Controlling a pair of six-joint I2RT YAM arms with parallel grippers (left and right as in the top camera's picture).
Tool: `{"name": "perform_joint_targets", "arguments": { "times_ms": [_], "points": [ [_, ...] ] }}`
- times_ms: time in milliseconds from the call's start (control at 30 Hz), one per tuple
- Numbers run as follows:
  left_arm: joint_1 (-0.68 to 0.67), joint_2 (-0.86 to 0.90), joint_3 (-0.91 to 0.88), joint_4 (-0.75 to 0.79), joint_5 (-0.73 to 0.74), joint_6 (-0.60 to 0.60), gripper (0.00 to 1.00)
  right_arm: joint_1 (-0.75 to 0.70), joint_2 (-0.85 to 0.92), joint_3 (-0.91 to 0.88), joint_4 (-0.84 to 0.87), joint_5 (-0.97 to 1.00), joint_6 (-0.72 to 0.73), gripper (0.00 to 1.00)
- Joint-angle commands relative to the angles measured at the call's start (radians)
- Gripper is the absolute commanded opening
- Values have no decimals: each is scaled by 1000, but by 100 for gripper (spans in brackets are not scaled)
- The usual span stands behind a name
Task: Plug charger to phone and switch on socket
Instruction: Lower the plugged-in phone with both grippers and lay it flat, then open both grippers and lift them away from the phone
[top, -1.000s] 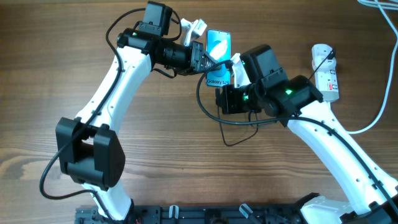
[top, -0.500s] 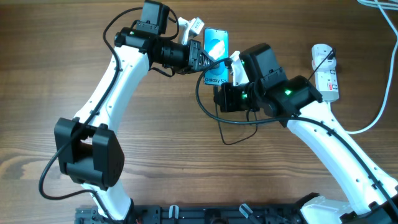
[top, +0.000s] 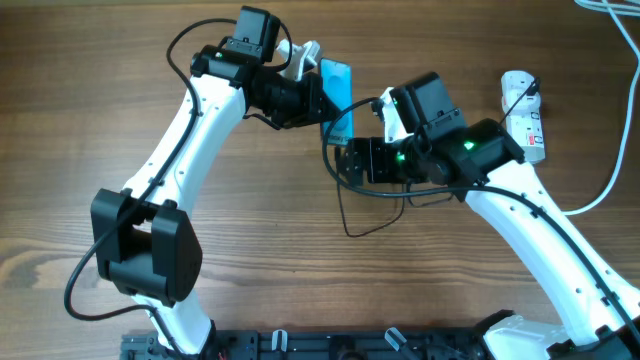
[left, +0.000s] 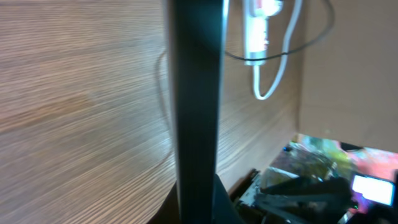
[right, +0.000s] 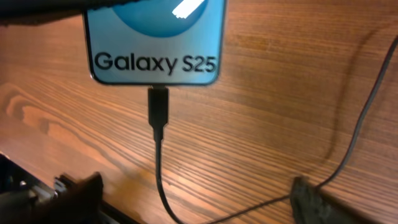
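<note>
Phone (top: 337, 82) has tipped edge-up at upper centre, left claw (top: 322, 95) pinching it to steady the seated charger (right: 158, 112); right claw (right: 186, 200) spread.

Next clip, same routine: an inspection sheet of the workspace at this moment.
Surface: wooden table, brown grain.
Job's things: phone held off the table, tilted, screen lit; charger plug at its bottom edge, apparently inserted; socket at the table's right side, switch state unreadable.
Clutter: nothing seen.
Grippers: left gripper shut on the phone; right gripper open below the plug, fingers apart.
Cables: charger cable loops over the table; white cord runs right of the socket.
Surroundings: blurred objects beyond the table edge.
</note>
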Motion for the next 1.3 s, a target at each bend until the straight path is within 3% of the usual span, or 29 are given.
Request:
{"name": "perform_joint_targets", "arguments": {
  "times_ms": [0,433,833,1167,1267],
  "points": [
    [-9,43,-31,-10,-76,-4,4,-27,-39,24,-8,13,46,100],
    [-85,238,-65,29,-162,-4,4,-33,-39,16,-30,-39,89,100],
    [-85,315,-65,68,-185,-4,6,-33,-39,16,-47,-40,88,100],
    [-85,321,-65,68,-277,-4,25,-33,-39,16,-72,-39,82,100],
    [-85,321,-65,61,-301,-4,27,-33,-39,16,-81,-39,81,100]
  ]
}}
